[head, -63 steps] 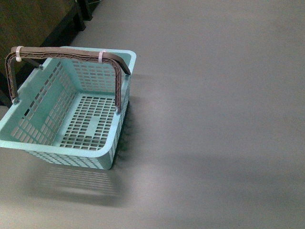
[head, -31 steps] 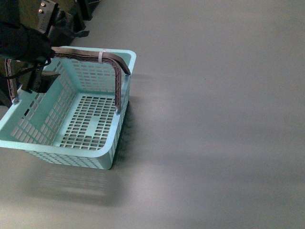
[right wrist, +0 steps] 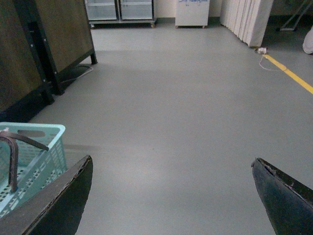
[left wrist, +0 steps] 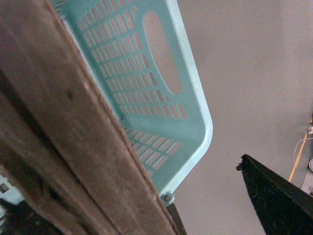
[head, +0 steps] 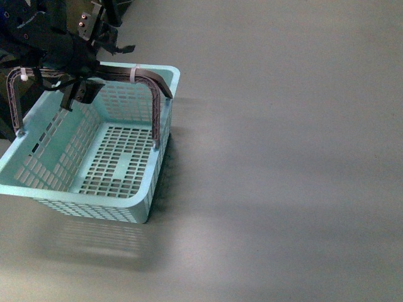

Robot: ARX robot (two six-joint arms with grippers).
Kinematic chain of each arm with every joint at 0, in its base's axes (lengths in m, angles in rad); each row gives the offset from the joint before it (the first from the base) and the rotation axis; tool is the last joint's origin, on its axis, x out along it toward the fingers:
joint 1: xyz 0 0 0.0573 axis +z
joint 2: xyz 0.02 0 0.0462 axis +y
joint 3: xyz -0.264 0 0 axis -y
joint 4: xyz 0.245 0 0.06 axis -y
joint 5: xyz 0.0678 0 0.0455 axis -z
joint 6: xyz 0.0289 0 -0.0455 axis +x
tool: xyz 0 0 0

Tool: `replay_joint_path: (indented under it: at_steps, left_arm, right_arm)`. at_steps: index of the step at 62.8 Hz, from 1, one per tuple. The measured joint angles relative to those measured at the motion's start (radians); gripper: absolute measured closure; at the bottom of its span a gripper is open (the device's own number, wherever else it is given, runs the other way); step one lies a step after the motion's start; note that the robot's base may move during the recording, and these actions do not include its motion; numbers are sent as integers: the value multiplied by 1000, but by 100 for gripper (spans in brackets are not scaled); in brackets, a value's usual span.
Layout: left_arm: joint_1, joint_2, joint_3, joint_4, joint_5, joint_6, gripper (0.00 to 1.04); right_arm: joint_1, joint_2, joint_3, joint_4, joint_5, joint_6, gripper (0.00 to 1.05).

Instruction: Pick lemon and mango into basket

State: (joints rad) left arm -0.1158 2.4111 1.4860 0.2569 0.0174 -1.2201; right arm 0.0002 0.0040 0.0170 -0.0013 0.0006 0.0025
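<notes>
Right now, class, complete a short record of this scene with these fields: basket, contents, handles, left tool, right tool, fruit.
basket: light blue, slotted, standing on the grey floor
contents: nothing, base bare
handles: brown, raised, bound with white ties
left tool: over the basket's far end by the handles; open or shut unclear
right tool: open, empty, over bare floor
fruit: none in view

front looks down on basket; wrists share it, left closest.
</notes>
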Motion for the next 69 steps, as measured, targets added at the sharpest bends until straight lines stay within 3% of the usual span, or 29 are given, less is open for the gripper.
replay_joint_path:
  at_steps: [13, 19, 36, 53, 69]
  left_arm:
    - [-3, 32, 54, -74, -13, -66, 80]
    - [-1, 53, 124, -106, -14, -84, 89]
    - [-1, -34, -3, -89, -9, -78, 89]
    - [-6, -411, -314, -35, 37, -129, 89]
    - [1, -790, -483, -61, 81, -170, 89]
  right_arm:
    - [0, 0, 0, 0, 0, 0, 9]
    - [0, 0, 0, 0, 0, 0, 9]
    - [0, 0, 0, 0, 0, 0, 9]
    - [0, 0, 0, 0, 0, 0, 9]
    - [0, 0, 0, 0, 0, 0, 9]
